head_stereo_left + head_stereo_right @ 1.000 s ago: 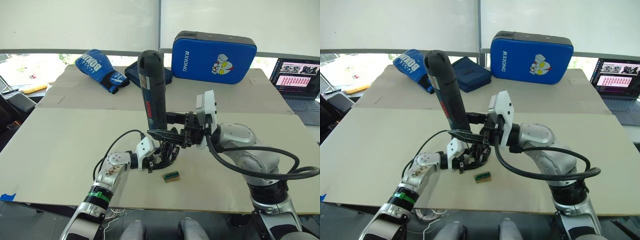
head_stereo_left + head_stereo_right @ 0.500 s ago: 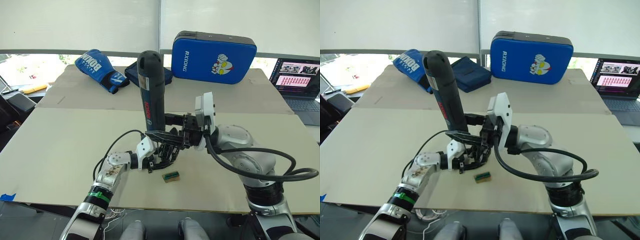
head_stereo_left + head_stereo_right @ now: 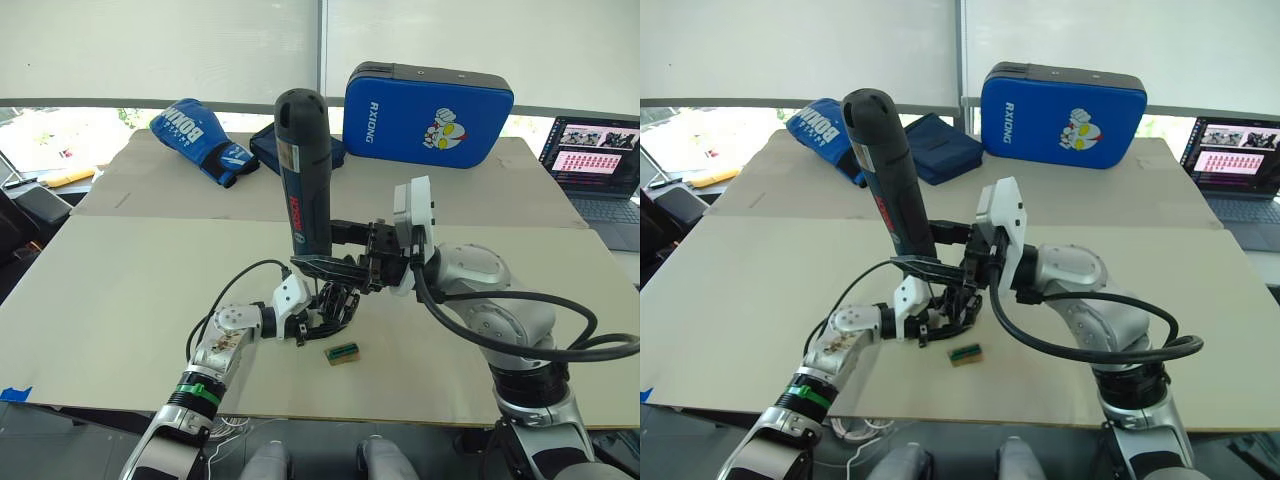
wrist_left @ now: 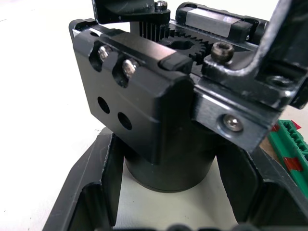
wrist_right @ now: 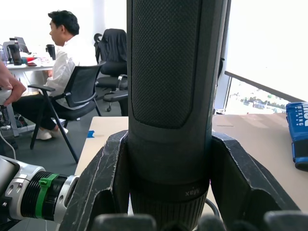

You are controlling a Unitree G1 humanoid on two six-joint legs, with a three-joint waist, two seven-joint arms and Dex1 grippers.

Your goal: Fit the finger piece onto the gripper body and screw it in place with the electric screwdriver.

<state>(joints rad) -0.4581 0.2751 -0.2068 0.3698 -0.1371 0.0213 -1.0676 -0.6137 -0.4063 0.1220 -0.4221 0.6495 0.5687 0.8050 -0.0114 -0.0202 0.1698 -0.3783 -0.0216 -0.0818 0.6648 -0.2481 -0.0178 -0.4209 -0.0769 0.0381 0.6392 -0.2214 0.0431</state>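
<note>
The electric screwdriver (image 3: 303, 180) stands nearly upright over the middle of the table, rounded end up. My right gripper (image 3: 328, 265) is shut on its lower barrel (image 5: 168, 96), one finger (image 5: 103, 178) on each side. Directly beneath, my left gripper (image 3: 322, 312) is shut on the round base of the gripper body (image 4: 144, 106), which rests on the table. A block with two screw heads (image 4: 115, 60) and two holes faces the left wrist camera. I cannot tell the finger piece apart from the body's black parts. The screwdriver's bit end is hidden among them.
A small green box (image 3: 342, 352) lies just in front of the gripper body. At the table's back are a blue boxing glove (image 3: 200, 140), a dark blue pouch (image 3: 940, 145) and a blue pad (image 3: 428, 103). A laptop (image 3: 595, 160) sits far right. A seated person (image 5: 62, 62) is beyond the table.
My right gripper has lifted the electric screwdriver slightly. The left gripper and the gripper body have stayed in place.
</note>
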